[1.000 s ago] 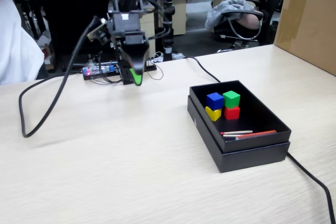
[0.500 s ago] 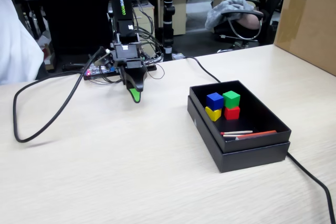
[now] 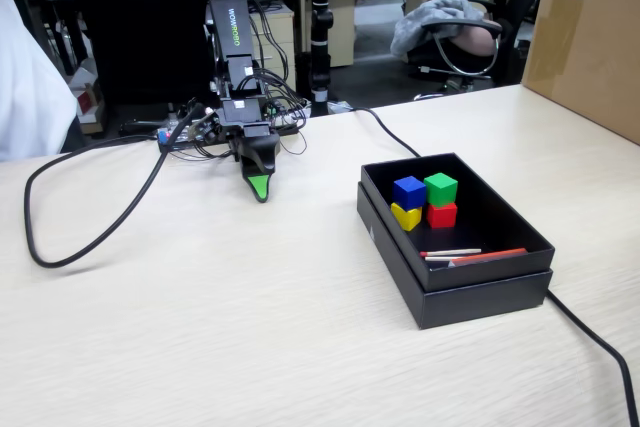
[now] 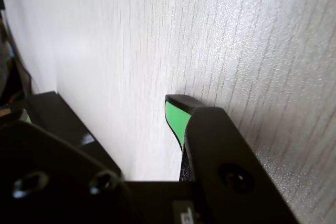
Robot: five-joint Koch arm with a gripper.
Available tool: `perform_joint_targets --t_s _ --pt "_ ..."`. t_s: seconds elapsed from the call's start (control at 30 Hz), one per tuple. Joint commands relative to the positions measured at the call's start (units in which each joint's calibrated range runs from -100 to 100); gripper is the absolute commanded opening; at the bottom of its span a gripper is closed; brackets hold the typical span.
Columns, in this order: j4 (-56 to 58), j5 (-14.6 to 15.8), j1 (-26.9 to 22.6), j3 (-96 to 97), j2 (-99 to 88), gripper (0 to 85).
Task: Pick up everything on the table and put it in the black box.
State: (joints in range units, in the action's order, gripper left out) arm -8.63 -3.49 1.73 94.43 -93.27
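Jaws (image 3: 260, 190) are pointing down at the table (image 3: 220, 327), their green-tipped end hanging just above the wood left of the box (image 3: 452, 237); they are holding nothing. Only one tip is showing in the fixed view, and in the wrist view (image 4: 176, 111) a single green-edged finger is showing over bare wood grain, so I cannot tell whether they are wide or narrow.

All four cubes are sitting inside the box, clustered in its far left corner: blue (image 3: 408, 192) and green (image 3: 440, 188) on top, yellow (image 3: 405, 217) and red (image 3: 442, 215) underneath, packed together. Two thin sticks (image 3: 470, 255), one white and one red, are lying along the near wall of the box. A black cable (image 3: 90, 237) is looping across the left of the table. A brown carton (image 3: 590, 37) is standing at the far right.
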Motion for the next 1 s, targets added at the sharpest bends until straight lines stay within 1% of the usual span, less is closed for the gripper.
perform_joint_targets --t_s 0.0,0.2,0.97 --pt "-2.64 -0.20 0.05 1.76 -0.76 50.4" --pt "-0.14 0.59 0.34 2.85 -0.54 47.6" --pt "0.38 0.54 0.29 2.76 -0.54 48.3"
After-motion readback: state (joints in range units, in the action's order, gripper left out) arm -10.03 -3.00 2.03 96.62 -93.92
